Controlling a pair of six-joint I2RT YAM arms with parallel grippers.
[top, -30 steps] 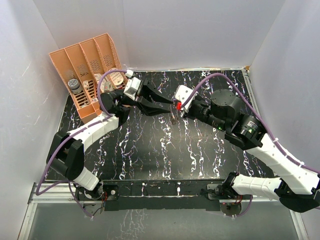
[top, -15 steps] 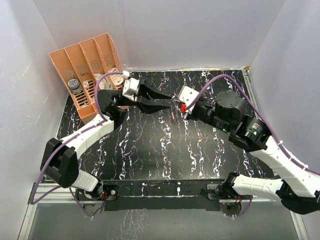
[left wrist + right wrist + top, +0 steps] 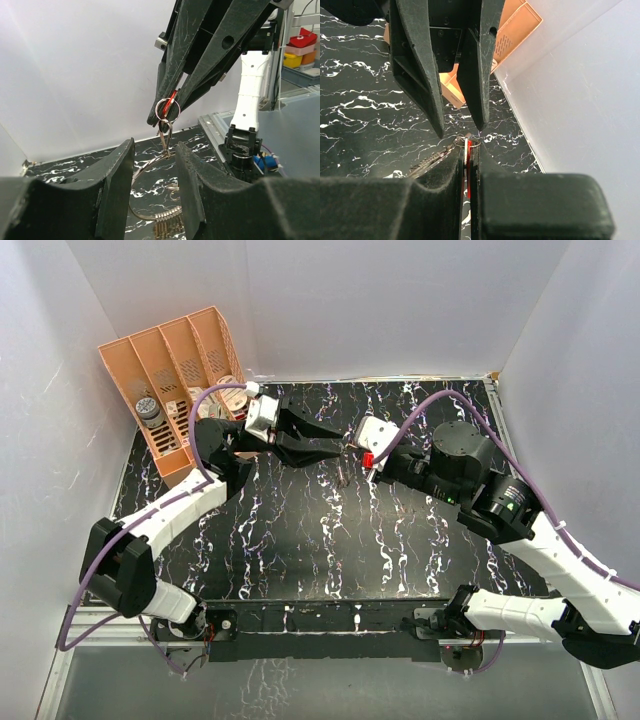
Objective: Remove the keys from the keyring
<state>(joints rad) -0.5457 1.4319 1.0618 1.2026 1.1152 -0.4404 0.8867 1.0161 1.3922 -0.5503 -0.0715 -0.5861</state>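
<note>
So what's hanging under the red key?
The thin keyring hangs there, with at least one grey key dangling below it. Most of the red key is hidden inside the shut right end effector.

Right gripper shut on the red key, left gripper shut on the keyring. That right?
Not quite. The left gripper is open, not shut on the keyring. The left wrist view shows its jaws standing apart, with the ring hanging just ahead of them. The rest holds: the right gripper is shut on the red key.
</note>
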